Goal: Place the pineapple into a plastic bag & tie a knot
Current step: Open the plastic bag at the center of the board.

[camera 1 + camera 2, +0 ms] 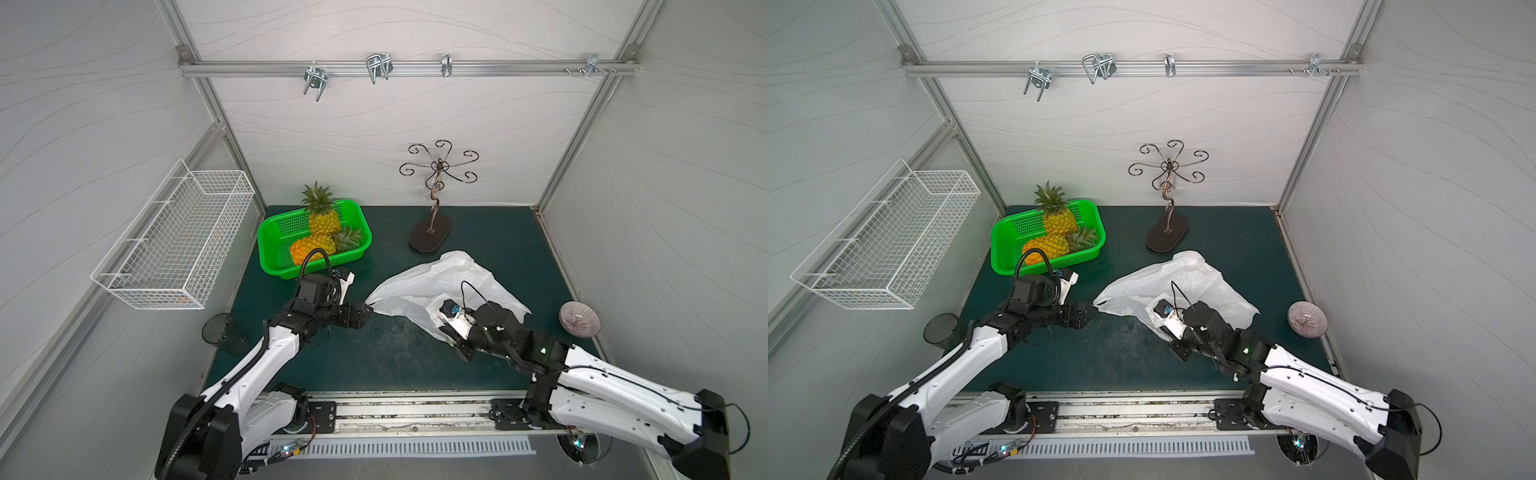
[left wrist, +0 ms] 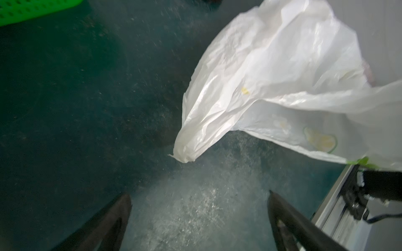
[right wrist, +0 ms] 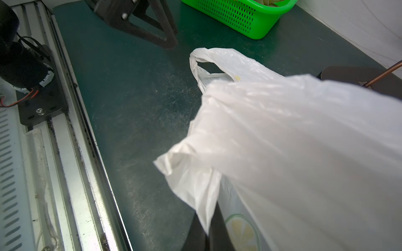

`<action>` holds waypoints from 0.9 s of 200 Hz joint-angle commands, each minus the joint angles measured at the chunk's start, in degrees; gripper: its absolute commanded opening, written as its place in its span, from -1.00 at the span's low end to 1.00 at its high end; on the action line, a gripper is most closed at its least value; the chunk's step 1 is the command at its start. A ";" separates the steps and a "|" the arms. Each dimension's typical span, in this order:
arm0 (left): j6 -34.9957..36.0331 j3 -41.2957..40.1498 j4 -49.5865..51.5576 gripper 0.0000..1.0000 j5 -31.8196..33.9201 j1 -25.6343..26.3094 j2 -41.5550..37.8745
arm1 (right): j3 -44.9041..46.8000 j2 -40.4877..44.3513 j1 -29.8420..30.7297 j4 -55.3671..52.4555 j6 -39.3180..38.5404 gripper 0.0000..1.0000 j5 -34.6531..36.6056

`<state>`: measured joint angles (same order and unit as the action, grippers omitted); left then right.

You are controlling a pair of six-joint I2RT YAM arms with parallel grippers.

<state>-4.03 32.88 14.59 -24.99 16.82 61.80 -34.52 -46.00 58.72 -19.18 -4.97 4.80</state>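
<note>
While the right gripper (image 1: pixel 446 334) is clamped on the plastic bag (image 1: pixel 440 282), limp on the mat (image 1: pixel 395 353), with pineapples (image 1: pixel 322 220) in the green basket (image 1: pixel 266 232) and the left gripper (image 1: pixel 366 311) spread empty just short of a handle loop (image 3: pixel 195 60), risk noted: film apparently pinched double, so the mouth may not open.

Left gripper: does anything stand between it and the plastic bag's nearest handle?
Nothing visible. The left gripper, jaws open, faces the plastic bag; only dark green mat lies before its handle end. The green basket sits off to one side.
</note>
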 commanded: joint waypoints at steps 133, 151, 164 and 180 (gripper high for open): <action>1.86 15.45 -10.62 -0.78 0.34 5.15 27.06 | 3.22 5.36 -3.24 2.34 2.82 -1.00 0.06; -0.41 15.55 -11.81 -1.00 -0.33 5.23 25.87 | 3.32 5.69 -3.68 3.04 3.16 -1.00 0.88; -2.86 15.47 -12.36 -1.00 0.46 5.40 23.58 | 3.25 5.65 -3.86 3.27 3.77 -0.99 2.63; -7.31 15.16 -12.98 -1.00 2.20 5.75 20.03 | 2.95 5.57 -4.13 3.19 4.58 -0.98 4.65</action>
<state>-4.97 46.26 5.65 -23.75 21.87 87.11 -31.42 -41.01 55.18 -17.28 -2.28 5.96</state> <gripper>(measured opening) 0.042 0.047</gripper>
